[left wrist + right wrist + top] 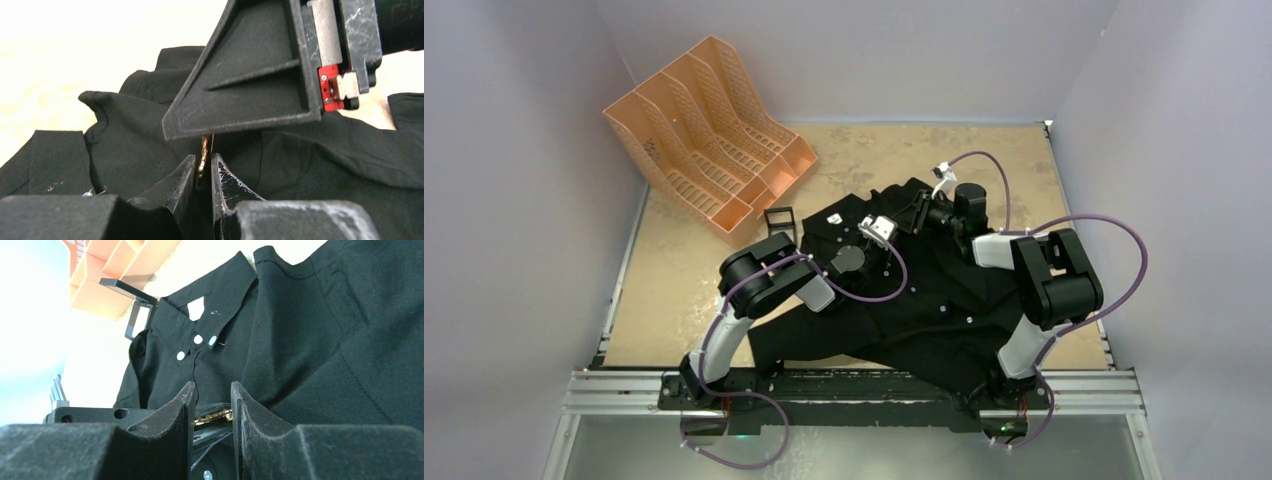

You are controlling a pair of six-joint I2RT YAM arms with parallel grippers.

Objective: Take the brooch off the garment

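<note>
The brooch point(215, 416), small, stiff and probably slippery, suited an edge grip: the right claw point(212, 389) pinched it so; whether the left claw point(203, 158) held it was unclear.

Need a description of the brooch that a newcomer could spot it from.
Start at the crumpled black shirt. Where the left end effector and right end effector meet over it sits the brooch. It is tiny, gold metal; the nearby buttons are round and white.

garment point(924, 320) black — white buttons point(198, 339) | brooch point(216, 416) gold | rack point(694, 140) peach, latticed | table point(1024, 160) tan — mottled
</note>
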